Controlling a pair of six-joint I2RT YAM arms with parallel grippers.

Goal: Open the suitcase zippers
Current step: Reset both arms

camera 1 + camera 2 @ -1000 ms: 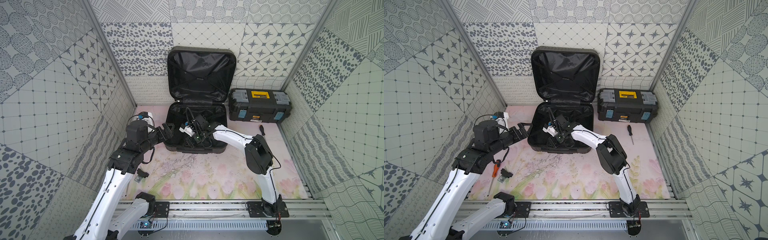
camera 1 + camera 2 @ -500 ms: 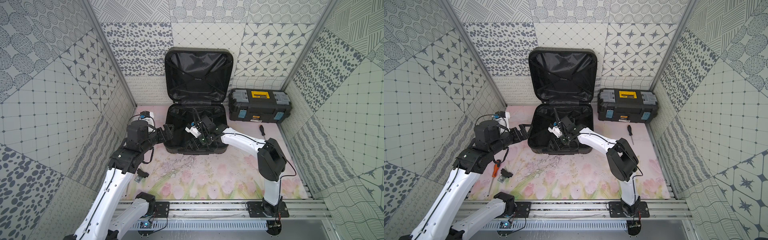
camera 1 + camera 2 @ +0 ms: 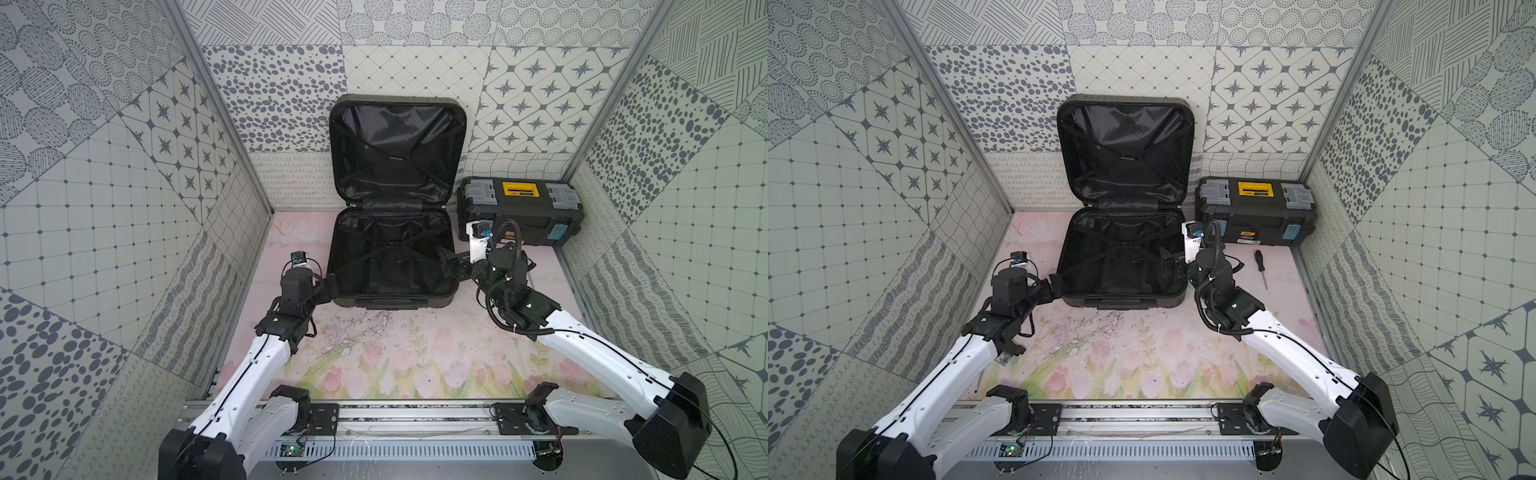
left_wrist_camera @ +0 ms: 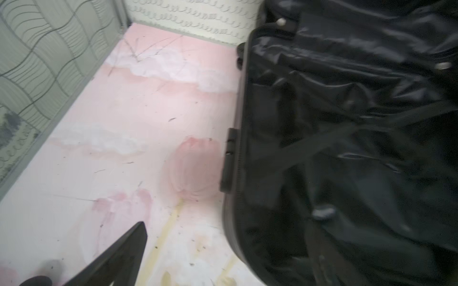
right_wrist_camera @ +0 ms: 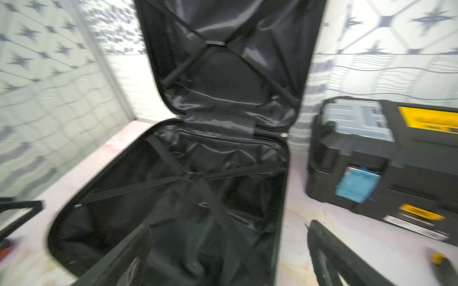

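Room: grey-and-white patterned walls on three sides, with a pink flower-printed surface (image 3: 395, 361) below.
Top views, main container: the suitcase (image 3: 390, 253) sits at the back middle of the surface, fully open. One shell lies flat and the other stands upright against the back wall.
Top views, inside: both shells show black lining (image 3: 395, 137) with crossed straps (image 3: 386, 249).
Top views, second container: a black toolbox (image 3: 519, 216) stands just right of the suitcase with its lid shut. It has grey lid panels and a yellow plate whose writing is too small to read.
Top views, loose tool: a screwdriver (image 3: 1260, 268) lies in front of the toolbox.
Top views, left arm: it reaches low and forward, with the left pincer (image 3: 327, 286) at the flat shell's front-left corner. Whether they touch cannot be told.
Top views, right arm: the elbow is far out to the right and the wrist is bent inward. The right pincer (image 3: 451, 266) is at the flat shell's right rim.
Left wrist view: one black finger (image 4: 119, 257) hangs over bare surface beside the suitcase wall. The left pincer is spread apart and holds nothing. The zippers (image 4: 238, 158) run as a toothed track along the rim; the pulls cannot be made out.
Right wrist view (blurred): the right pincer is spread wide and holds nothing. One finger (image 5: 327, 252) is over the surface between suitcase and toolbox. The toolbox shows a blue tag and a yellow-and-white sticker, unreadable.
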